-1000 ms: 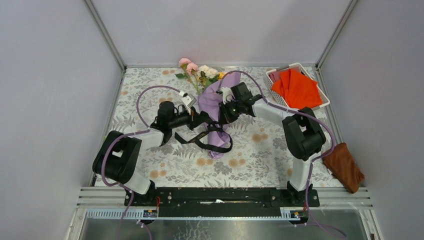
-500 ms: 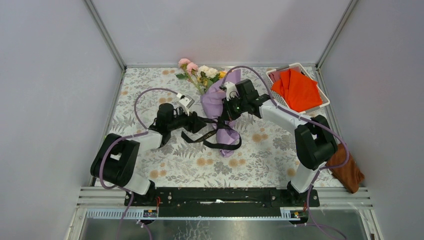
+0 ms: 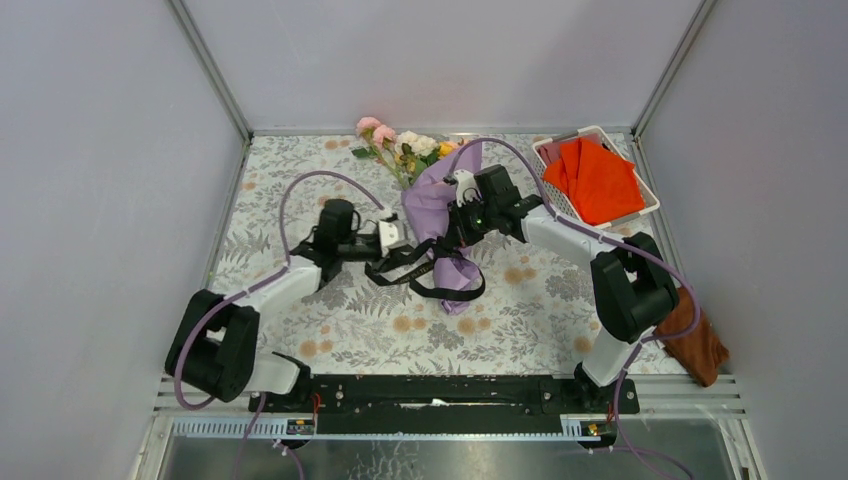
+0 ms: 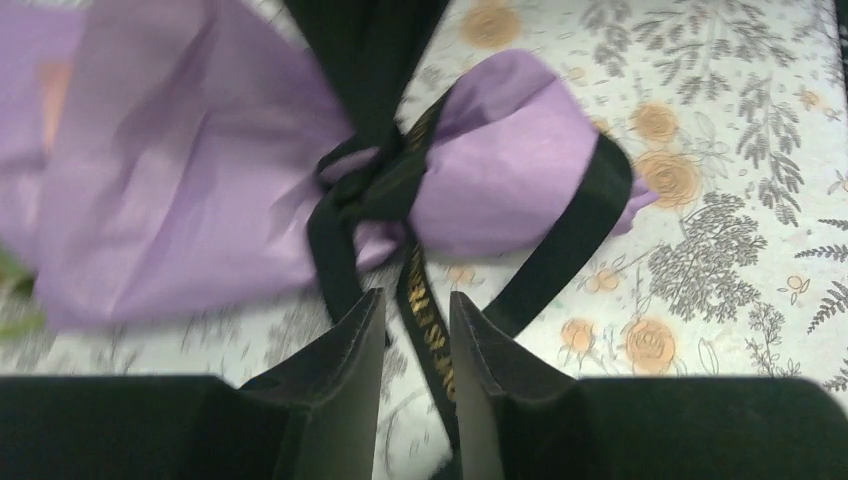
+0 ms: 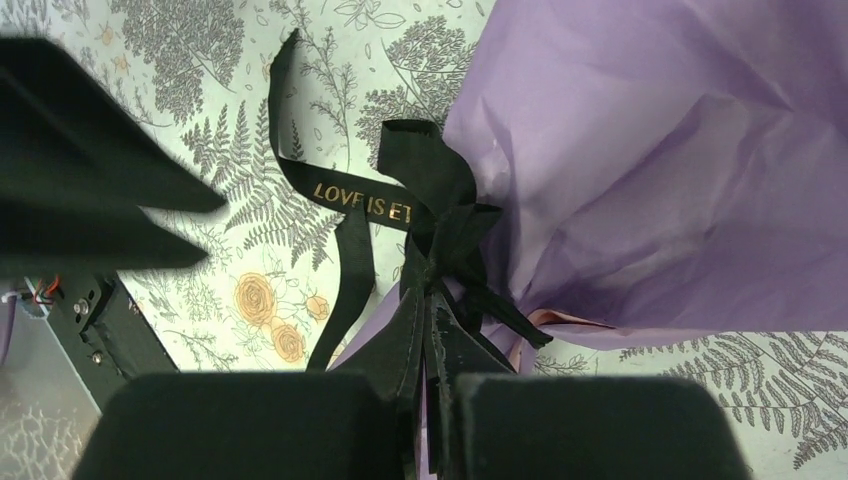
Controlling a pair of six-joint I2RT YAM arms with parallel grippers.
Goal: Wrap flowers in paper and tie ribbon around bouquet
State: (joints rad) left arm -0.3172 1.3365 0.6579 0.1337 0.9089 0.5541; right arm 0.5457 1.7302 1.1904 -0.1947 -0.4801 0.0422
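The bouquet (image 3: 438, 222) lies in the far middle of the table (image 3: 520, 320). Its long axis runs from the flowers (image 3: 400, 148) at the far edge back toward the near edge, tilted a little to the right. The lilac paper (image 3: 428, 198) is gathered around the stems, and the black ribbon (image 3: 447, 292) is cinched around its waist in a knot (image 4: 375, 190), with slack loops spilling onto the table on the near side.

The right gripper (image 3: 458, 215) comes in from the right. Its jaws are pressed together on strands of ribbon right at the knot, which the right wrist view shows clearly (image 5: 428, 300).

The left gripper (image 3: 395, 237) sits just to the left of the knot, pointing toward it. Its jaws are partly apart. The gold-lettered tail (image 4: 428, 330) runs straight down the gap between its fingers (image 4: 340, 380), lengthwise along them. We cannot tell whether the tail touches either pad, and nothing is pinched.

We judge the wrapping done and the tying well along — what is left is drawing the knot tight. The tail leads from the knot leftward and nearer, directly into the left gripper's mouth, so the left arm is the one placed to take it. It would close on the tail where it lies, then pull away along the tail's own line — crosswise to the bouquet's axis — while the right gripper anchors the knot. A pull skewed toward the flowers could drag the paper open.
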